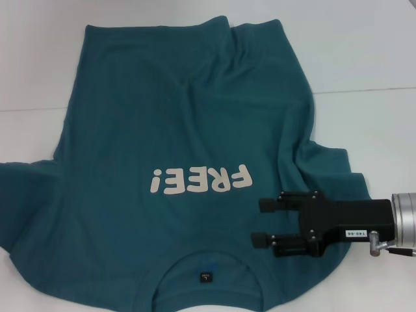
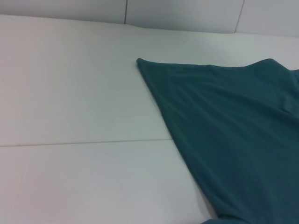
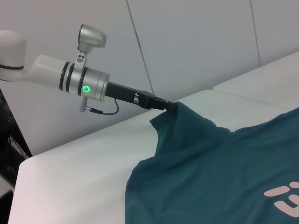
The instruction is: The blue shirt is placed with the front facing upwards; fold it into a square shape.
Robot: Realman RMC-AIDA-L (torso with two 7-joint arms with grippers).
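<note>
The blue shirt (image 1: pixel 182 130) lies front up on the white table, its white "FREE!" lettering (image 1: pixel 199 180) upside down to me and its collar with a small dark label (image 1: pixel 204 277) nearest me. My right gripper (image 1: pixel 262 221) reaches in from the right over the shoulder area beside the collar, open, with nothing between its fingers. The left gripper (image 3: pixel 169 107) is out of the head view. In the right wrist view it is shut on a raised peak of the blue shirt (image 3: pixel 210 163) at the sleeve edge. The left wrist view shows only a hem corner of the shirt (image 2: pixel 224 121).
The white table (image 1: pixel 364 58) extends past the shirt at the far side and on the right, with a seam line (image 2: pixel 84 142) across it. Grey wall panels (image 3: pixel 187 42) stand behind the table. The left arm (image 3: pixel 56 74) hangs over the table edge.
</note>
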